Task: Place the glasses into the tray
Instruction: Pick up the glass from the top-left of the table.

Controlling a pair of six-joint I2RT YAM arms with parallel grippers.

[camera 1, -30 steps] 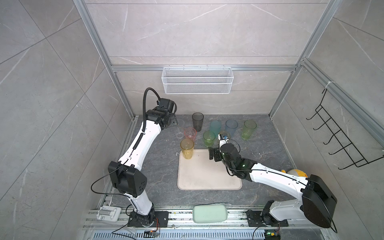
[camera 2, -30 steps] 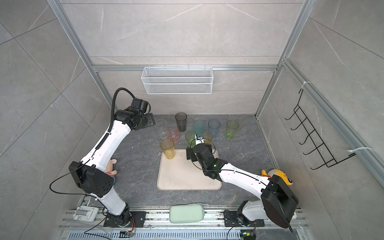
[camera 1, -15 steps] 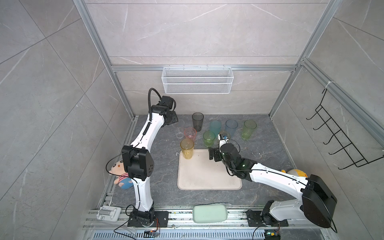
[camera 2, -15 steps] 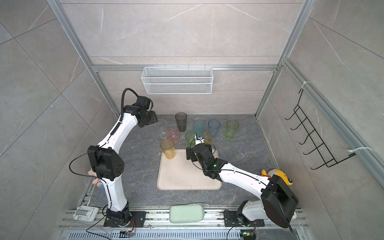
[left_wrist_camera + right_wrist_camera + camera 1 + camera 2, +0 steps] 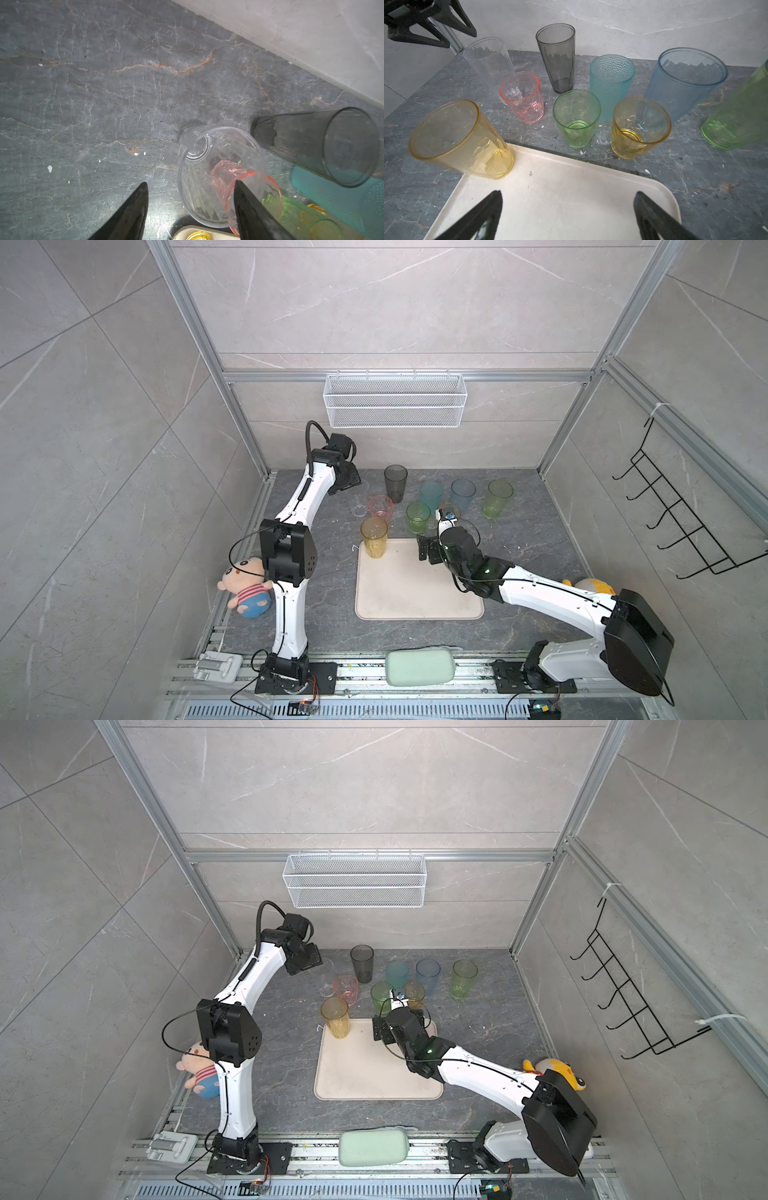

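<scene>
1. My right gripper [image 5: 568,192] hung with fingers wide apart, gripping nothing, low over the tray [image 5: 571,176]. I judged it ready to reach forward.
2. Off to one side of it, the tall amber tumbler [image 5: 460,139] stood empty at the tray's corner, the only glass there.
3. Just ahead, off the tray, stood the short green tumbler [image 5: 576,118] and short amber tumbler [image 5: 639,126], both empty.
4. Farther ahead stood the pink tumbler [image 5: 521,97], grey tumbler [image 5: 556,56], teal tumbler [image 5: 611,81], blue tumbler [image 5: 685,79] and tall green tumbler [image 5: 737,116], all empty.
5. My left gripper [image 5: 190,182], fingers apart and empty, hovered over the clear tumbler [image 5: 218,176], probably lining up a grasp.
</scene>
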